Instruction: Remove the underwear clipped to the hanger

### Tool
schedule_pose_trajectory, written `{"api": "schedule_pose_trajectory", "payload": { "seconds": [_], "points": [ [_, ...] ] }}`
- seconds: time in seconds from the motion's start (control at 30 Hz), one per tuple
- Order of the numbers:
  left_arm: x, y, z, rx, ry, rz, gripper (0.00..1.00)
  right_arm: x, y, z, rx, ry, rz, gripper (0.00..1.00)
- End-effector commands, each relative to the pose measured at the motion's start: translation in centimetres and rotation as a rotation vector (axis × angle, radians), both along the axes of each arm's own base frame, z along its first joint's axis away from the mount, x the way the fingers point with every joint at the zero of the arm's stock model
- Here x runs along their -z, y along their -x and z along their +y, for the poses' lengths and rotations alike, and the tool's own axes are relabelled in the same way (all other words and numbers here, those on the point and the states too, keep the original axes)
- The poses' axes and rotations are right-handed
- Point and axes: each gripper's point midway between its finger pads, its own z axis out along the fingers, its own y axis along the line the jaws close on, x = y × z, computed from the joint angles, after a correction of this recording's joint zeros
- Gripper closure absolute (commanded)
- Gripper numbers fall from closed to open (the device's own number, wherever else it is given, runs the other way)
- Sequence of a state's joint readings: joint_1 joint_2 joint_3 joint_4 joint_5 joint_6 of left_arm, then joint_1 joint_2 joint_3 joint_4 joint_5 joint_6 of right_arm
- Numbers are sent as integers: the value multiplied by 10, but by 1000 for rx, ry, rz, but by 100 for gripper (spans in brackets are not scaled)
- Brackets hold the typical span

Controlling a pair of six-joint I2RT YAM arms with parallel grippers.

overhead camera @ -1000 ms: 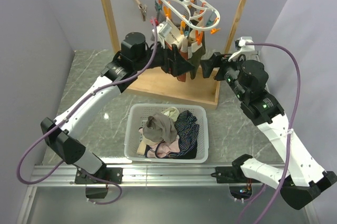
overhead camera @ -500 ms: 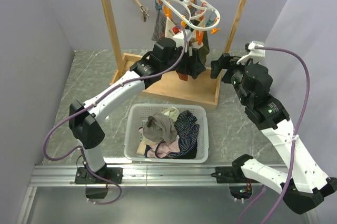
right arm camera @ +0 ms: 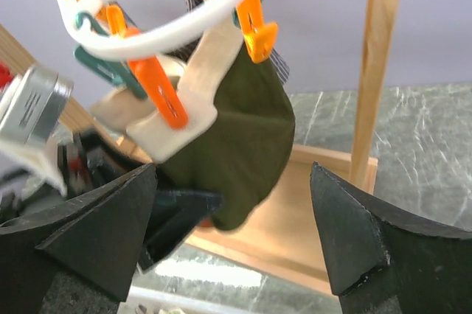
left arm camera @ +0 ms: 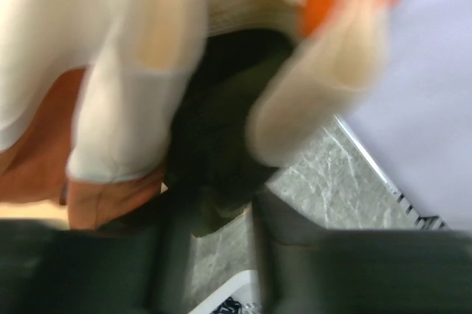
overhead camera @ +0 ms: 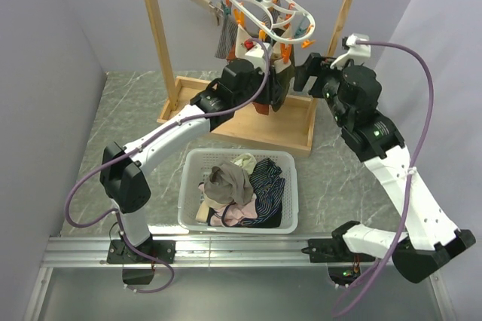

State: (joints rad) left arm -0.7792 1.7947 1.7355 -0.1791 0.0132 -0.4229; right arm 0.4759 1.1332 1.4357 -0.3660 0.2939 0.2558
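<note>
The underwear [right arm camera: 251,122] hangs from the hanger [right arm camera: 184,25] ahead of the wide-open right hand [right arm camera: 232,174], the left hand [left arm camera: 221,107] closing on it.

Pale lilac walls [overhead camera: 53,50] enclose a grey marbled table [overhead camera: 128,102] on three sides; a wooden rack [overhead camera: 154,35] stands toward its back, a metal rail [overhead camera: 241,246] along its near edge.

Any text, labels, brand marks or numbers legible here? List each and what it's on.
None can be read in any view.
Dark marks on the silver metal block at the left of the right wrist view: too blurred to read.
The hanger, its pegs, the olive underwear and the basket show no lettering.
</note>
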Motion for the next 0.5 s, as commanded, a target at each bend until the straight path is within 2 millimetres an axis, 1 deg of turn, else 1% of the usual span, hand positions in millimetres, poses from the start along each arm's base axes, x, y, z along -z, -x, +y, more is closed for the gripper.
{"api": "schedule_pose_trajectory", "payload": {
  "seconds": [0.0,0.07,0.1,0.13,0.2,0.23,0.27,0.4,0.47],
  "points": [
    [-34,14,-18,68,75,-89,68,-30,-11,2,-8,-31,-68,10],
    [-39,24,-25,87,85,-94,76,-40,-14,7,-27,-40,-87,11],
    [-46,29,-25,92,99,-101,81,-39,-18,10,-33,-38,-84,13],
    [-48,36,-30,104,110,-96,82,-45,-19,12,-39,-50,-97,13],
    [-53,43,-32,112,131,-98,86,-46,-23,17,-51,-53,-96,14],
    [-53,49,-35,121,144,-86,87,-50,-23,17,-51,-56,-103,15],
    [-56,51,-35,123,155,-86,88,-46,-28,18,-45,-47,-84,15],
    [-72,60,-33,117,211,-95,92,-45,-38,8,36,-41,-63,15],
    [-76,63,-31,105,219,-98,92,-45,-41,6,52,-33,-58,14]
  ]
}}
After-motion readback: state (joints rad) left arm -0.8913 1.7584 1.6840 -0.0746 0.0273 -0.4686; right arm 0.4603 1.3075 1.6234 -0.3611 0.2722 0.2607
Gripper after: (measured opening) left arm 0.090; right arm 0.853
